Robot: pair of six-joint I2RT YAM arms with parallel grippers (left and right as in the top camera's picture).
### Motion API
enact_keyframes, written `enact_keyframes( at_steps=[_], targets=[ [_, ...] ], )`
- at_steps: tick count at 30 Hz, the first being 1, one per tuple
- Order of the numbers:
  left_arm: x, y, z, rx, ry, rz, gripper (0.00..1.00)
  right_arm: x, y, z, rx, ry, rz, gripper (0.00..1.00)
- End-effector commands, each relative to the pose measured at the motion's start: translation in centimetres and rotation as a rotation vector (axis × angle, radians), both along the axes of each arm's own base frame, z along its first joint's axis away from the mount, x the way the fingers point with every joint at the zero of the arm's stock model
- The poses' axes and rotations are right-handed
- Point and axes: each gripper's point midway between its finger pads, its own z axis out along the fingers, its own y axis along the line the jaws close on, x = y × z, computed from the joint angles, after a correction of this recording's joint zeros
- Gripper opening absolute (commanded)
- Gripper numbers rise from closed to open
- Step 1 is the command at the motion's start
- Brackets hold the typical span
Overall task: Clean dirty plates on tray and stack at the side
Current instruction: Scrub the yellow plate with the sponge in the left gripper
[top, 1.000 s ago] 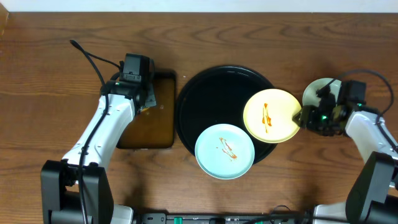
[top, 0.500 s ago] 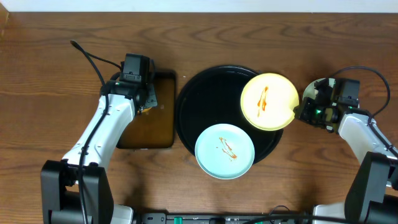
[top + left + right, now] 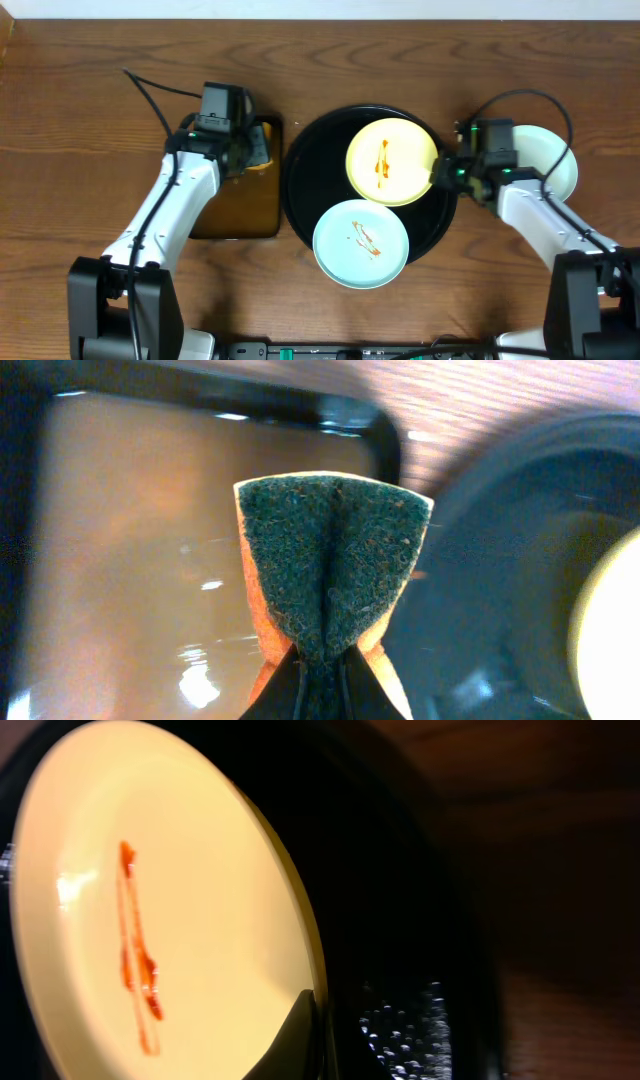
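The pale yellow plate (image 3: 391,161) with a red sauce smear is over the back right of the round black tray (image 3: 316,170). My right gripper (image 3: 440,174) is shut on its right rim; the rim shows in the right wrist view (image 3: 312,960). A mint plate (image 3: 361,243) with a smear lies on the tray's front edge. A second mint plate (image 3: 547,160), with no smear showing, lies on the bare wood at the right. My left gripper (image 3: 247,150) is shut on an orange sponge with a green scouring face (image 3: 330,565) above the brown tray.
A rectangular brown tray with a black rim (image 3: 240,190) lies left of the round tray. A black cable (image 3: 150,95) runs along my left arm. Bare wood tabletop (image 3: 90,180) lies to the far left.
My right gripper has carried the yellow plate leftward, from the tray's right edge to over its back right part. The mint plate at the right is now uncovered. My left gripper has kept hold of the sponge.
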Motion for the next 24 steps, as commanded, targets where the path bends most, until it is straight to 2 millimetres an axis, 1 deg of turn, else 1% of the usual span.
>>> enact_keyframes(
  at_steps=[1,3,4,6,7,9,13,15,17,18,19,22,24],
  targets=[
    [-0.7,-4.1,0.1,-0.074,-0.004,-0.122,0.08,0.9,0.5,0.9,-0.091,-0.052,-0.071,0.01],
    [-1.0,-5.9,0.3,-0.078,-0.017,-0.167,0.08,1.1,1.3,1.1,-0.112,-0.079,-0.057,0.01],
    [-1.0,-6.3,0.4,-0.079,-0.020,-0.177,0.08,1.1,1.4,1.1,-0.119,-0.081,-0.056,0.01],
    [-1.3,-8.0,0.6,-0.084,-0.039,-0.222,0.08,0.9,1.1,1.0,-0.145,-0.074,-0.110,0.01],
    [-1.4,-8.6,0.7,-0.086,-0.047,-0.236,0.08,0.9,1.1,0.9,-0.143,-0.071,-0.124,0.01],
    [-1.6,-10.4,1.1,-0.094,-0.073,-0.279,0.08,0.9,1.2,1.0,-0.137,-0.072,-0.134,0.01],
    [-1.5,-12.7,1.3,-0.116,-0.105,-0.314,0.08,0.6,1.1,0.7,-0.142,-0.055,-0.133,0.01],
    [-1.5,-14.0,0.6,-0.149,-0.086,-0.288,0.08,0.4,1.0,0.6,-0.145,-0.048,-0.131,0.01],
    [-1.8,-15.6,-0.4,-0.171,-0.070,-0.308,0.08,0.5,1.0,0.6,-0.144,-0.049,-0.131,0.01],
    [-2.2,-16.7,-0.8,-0.193,-0.061,-0.339,0.08,0.5,1.0,0.6,-0.143,-0.049,-0.131,0.01],
    [-2.4,-17.4,-1.0,-0.210,-0.057,-0.358,0.08,0.4,1.1,0.6,-0.142,-0.048,-0.130,0.01],
    [-3.8,-21.0,-2.8,-0.251,-0.030,-0.429,0.08,0.4,1.1,0.6,-0.142,-0.047,-0.130,0.01],
    [-4.4,-22.4,-3.4,-0.252,-0.033,-0.465,0.08,0.3,1.1,0.6,-0.143,-0.043,-0.129,0.01]
  ],
)
